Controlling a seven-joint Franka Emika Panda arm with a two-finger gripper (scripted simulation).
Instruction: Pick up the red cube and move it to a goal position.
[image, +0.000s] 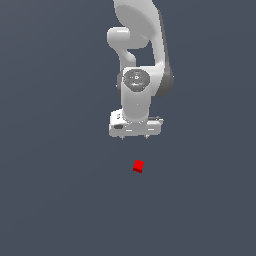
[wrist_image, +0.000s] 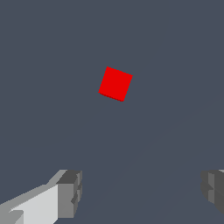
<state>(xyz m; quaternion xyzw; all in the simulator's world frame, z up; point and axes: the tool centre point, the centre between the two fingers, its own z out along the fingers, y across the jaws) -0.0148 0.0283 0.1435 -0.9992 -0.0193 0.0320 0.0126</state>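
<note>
I'm looking at the red cube (image: 138, 166) lying on the flat dark grey floor (image: 50, 200), alone, nothing touching it. In the exterior view it sits at about 6 o'clock from the gripper (image: 135, 137), near it but clearly apart, with bare floor showing between the two. The white arm (image: 142, 55) hangs down from the top of that view, its wrist pointing straight down, and the gripper hovers above the floor. On my wrist camera the jaws are spread wide: one grey fingertip (wrist_image: 70, 192) shows at one edge and its twin (wrist_image: 214, 190) at the far edge, with a broad stretch of empty floor between them. The claw holds nothing. The cube (wrist_image: 115, 83) shows there as a small red square turned slightly askew to the line of the fingers, lying ahead of the fingertips and not between them.
</note>
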